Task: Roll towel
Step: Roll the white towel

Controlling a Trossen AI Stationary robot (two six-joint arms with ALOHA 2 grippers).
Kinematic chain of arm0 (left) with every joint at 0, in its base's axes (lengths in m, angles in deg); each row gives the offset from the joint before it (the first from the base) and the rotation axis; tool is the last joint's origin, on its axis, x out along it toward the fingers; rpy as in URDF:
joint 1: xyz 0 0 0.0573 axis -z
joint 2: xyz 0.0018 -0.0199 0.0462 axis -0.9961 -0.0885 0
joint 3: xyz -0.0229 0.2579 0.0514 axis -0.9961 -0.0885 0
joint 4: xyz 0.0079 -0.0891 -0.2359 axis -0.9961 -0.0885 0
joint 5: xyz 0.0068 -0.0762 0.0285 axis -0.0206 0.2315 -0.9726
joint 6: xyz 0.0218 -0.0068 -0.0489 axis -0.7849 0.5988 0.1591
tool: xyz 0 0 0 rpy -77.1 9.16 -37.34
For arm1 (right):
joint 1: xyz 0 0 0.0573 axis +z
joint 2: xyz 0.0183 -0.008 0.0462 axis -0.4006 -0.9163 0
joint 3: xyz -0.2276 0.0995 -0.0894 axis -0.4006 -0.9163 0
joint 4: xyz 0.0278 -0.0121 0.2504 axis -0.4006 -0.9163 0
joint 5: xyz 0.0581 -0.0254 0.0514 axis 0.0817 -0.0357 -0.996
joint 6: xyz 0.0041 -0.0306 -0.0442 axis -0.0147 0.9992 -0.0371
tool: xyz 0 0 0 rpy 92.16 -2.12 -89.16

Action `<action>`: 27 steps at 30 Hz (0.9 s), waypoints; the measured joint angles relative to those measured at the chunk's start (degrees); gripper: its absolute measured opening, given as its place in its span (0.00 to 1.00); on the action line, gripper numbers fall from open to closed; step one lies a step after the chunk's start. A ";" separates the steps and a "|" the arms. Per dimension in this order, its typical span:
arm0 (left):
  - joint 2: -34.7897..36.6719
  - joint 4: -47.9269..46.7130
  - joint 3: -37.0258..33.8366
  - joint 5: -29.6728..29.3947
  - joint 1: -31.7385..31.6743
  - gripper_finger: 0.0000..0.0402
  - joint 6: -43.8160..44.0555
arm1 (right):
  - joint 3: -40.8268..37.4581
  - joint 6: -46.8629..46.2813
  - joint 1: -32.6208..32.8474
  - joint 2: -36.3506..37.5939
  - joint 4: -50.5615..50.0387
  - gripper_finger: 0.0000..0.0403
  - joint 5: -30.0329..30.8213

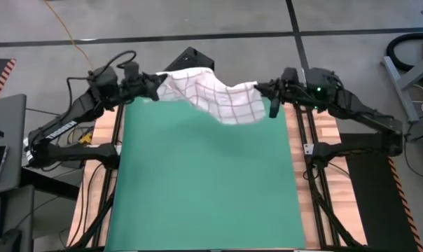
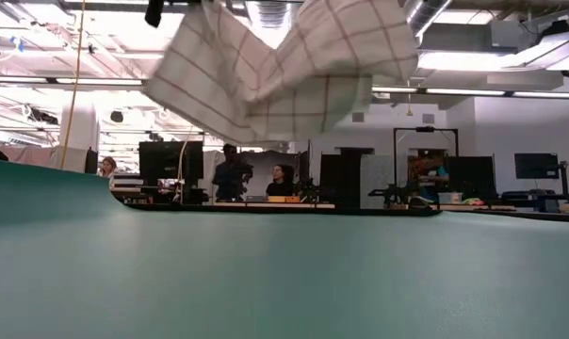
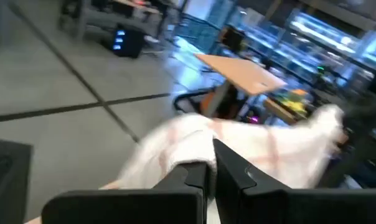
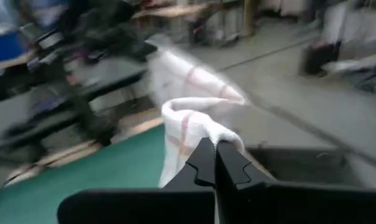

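Note:
The white towel [image 1: 215,94] with thin red-brown grid lines hangs in the air between my two grippers, over the far end of the green mat [image 1: 204,182]. In the low view the towel [image 2: 284,71] sags well above the mat. My left gripper [image 1: 157,85] is shut on the towel's left end. My right gripper [image 1: 262,89] is shut on its right end. My left gripper pinches the towel's bunched left end [image 3: 191,149] between its two fingers, coming level from the table's left. The cloth is lifted clear and sags slack toward the other gripper. My right gripper pinches the towel's bunched right end [image 4: 197,134] between its two fingers, coming level from the table's right. The cloth is gathered in folds at the fingers and lifted clear of the mat.
The green mat covers most of the wooden table [image 1: 99,168]. Beyond the table's far edge is open floor. People [image 2: 230,174] sit and stand at desks in the room behind.

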 joint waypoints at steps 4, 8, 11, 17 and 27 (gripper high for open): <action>-0.94 1.46 0.14 0.69 -0.81 0.00 -0.04 | -0.22 9.65 -0.12 -0.35 2.30 0.02 -13.39; -1.63 1.57 0.13 1.72 -1.11 0.00 0.12 | 0.02 2.57 0.20 -0.78 2.69 0.02 -1.98; -0.92 5.50 0.12 1.42 -1.13 0.00 -1.44 | -0.07 11.46 -0.20 -0.37 4.68 0.02 -22.18; 1.05 11.13 0.23 -5.90 -1.15 0.00 -11.54 | 0.27 4.53 0.34 0.24 3.00 0.02 9.82; 1.12 10.50 0.18 19.61 -2.10 0.00 -19.36 | 1.49 7.50 0.26 0.14 4.91 0.02 14.72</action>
